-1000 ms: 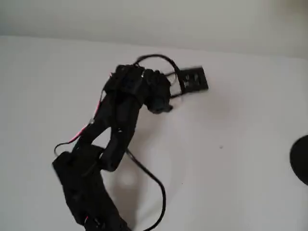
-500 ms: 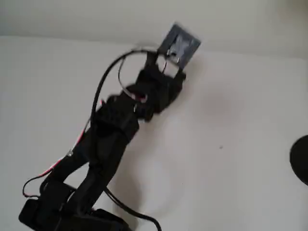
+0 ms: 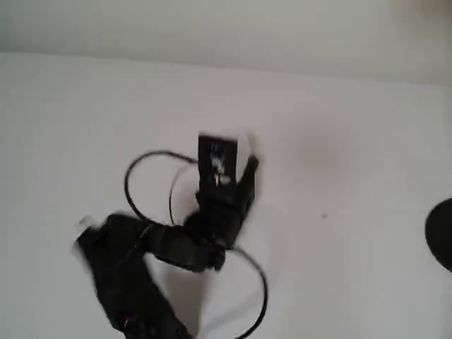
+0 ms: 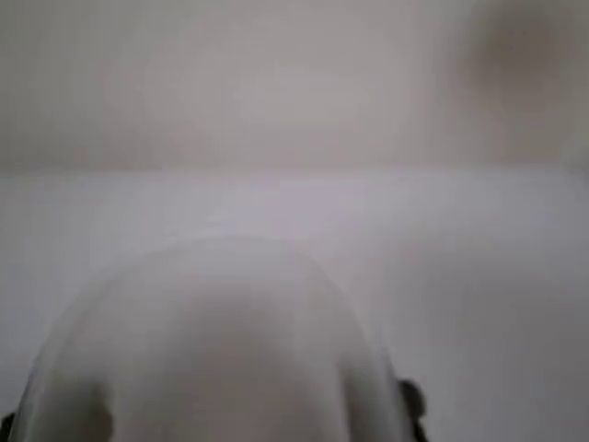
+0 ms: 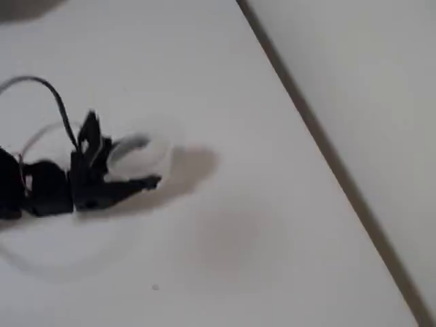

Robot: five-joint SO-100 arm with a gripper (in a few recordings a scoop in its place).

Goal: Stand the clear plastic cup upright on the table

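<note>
My black gripper reaches to the right over the white table, with the clear plastic cup between its jaws as a faint whitish shape with a greyish rim. In the wrist view the cup is a blurred translucent dome across the lower frame, with a dark fingertip at its right side. From overhead, the gripper sits near the middle of the table beside the small wrist board; the cup is only a pale smear there. I cannot tell whether the cup is upright or tilted.
A dark round object lies at the right edge of the table. The arm's base and looping cables take up the lower left. The table's far edge meets a pale wall.
The arm has folded back from its stretch toward the far edge. The gripper has swung down to the middle of the table in the overhead view.
</note>
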